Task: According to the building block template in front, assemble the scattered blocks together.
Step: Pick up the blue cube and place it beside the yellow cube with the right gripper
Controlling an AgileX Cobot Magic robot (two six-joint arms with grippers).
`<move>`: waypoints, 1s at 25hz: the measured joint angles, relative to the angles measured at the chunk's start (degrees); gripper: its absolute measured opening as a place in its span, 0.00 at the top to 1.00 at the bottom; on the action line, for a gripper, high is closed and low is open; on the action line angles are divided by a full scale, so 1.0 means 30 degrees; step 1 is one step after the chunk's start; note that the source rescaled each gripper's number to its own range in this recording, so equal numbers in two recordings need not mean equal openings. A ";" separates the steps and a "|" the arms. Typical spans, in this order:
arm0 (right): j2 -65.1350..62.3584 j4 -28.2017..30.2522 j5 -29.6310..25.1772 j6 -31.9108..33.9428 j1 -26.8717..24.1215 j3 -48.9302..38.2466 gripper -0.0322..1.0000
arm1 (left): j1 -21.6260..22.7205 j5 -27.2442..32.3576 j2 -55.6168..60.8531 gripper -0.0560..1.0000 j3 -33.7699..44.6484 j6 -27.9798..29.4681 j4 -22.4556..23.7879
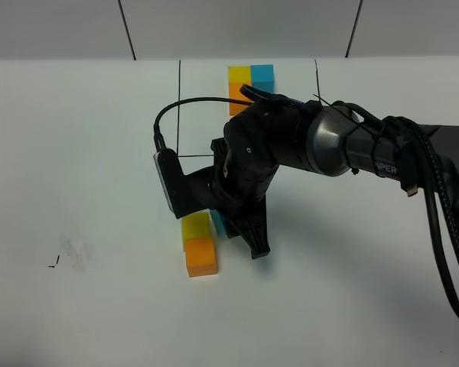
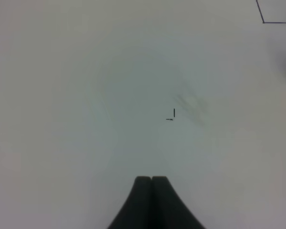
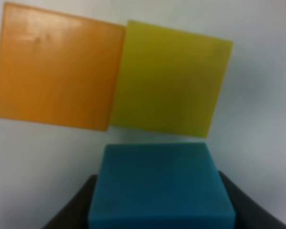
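The building block template (image 1: 249, 76) lies at the table's far side inside thin black lines, with yellow and blue cubes showing and its orange cube partly hidden by my right arm. Near the middle, the loose yellow block (image 1: 196, 227) and orange block (image 1: 202, 257) sit touching. The blue block (image 1: 218, 223) is beside the yellow one, mostly covered by my right gripper (image 1: 233, 227). In the right wrist view the blue block (image 3: 159, 186) sits between the two fingers, close to the yellow block (image 3: 170, 83) and orange block (image 3: 57, 67). My left gripper (image 2: 151, 179) is shut and empty over bare table.
Small black marks (image 1: 53, 263) are drawn on the white table at the left, and show again as marks (image 2: 171, 116) in the left wrist view. A black cable (image 1: 176, 111) loops off the right wrist. The right arm (image 1: 367, 149) spans the table's right side.
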State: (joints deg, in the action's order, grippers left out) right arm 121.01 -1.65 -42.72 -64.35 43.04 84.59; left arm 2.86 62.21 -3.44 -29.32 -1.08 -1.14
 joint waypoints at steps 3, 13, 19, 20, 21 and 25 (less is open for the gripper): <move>0.0084 0.0364 -0.0064 0.0496 0.0000 0.0000 0.38 | 0.0000 0.0000 0.0000 0.95 0.0000 0.0000 0.0000; 0.0084 0.0550 -0.0038 0.0840 0.0000 0.0000 0.38 | 0.0000 0.0000 0.0000 0.95 0.0000 0.0000 0.0000; 0.0423 0.0354 0.0023 0.0846 0.0000 0.0170 0.38 | 0.0000 0.0000 0.0000 0.95 0.0000 0.0000 0.0000; 0.0583 0.0309 -0.0063 0.0908 0.0000 0.0299 0.38 | 0.0000 0.0000 0.0000 0.95 0.0000 0.0000 0.0000; 0.0815 0.0306 -0.0191 0.0959 0.0000 0.0455 0.38 | 0.0000 0.0000 0.0000 0.95 0.0000 0.0000 0.0000; 0.1376 0.0236 -0.0704 0.1191 0.0000 0.1080 0.38 | 0.0000 0.0000 0.0000 0.95 0.0000 0.0000 0.0000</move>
State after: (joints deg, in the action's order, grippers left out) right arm 125.14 -0.94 -44.83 -60.77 43.04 87.83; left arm 2.86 62.21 -3.44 -29.32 -1.08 -1.14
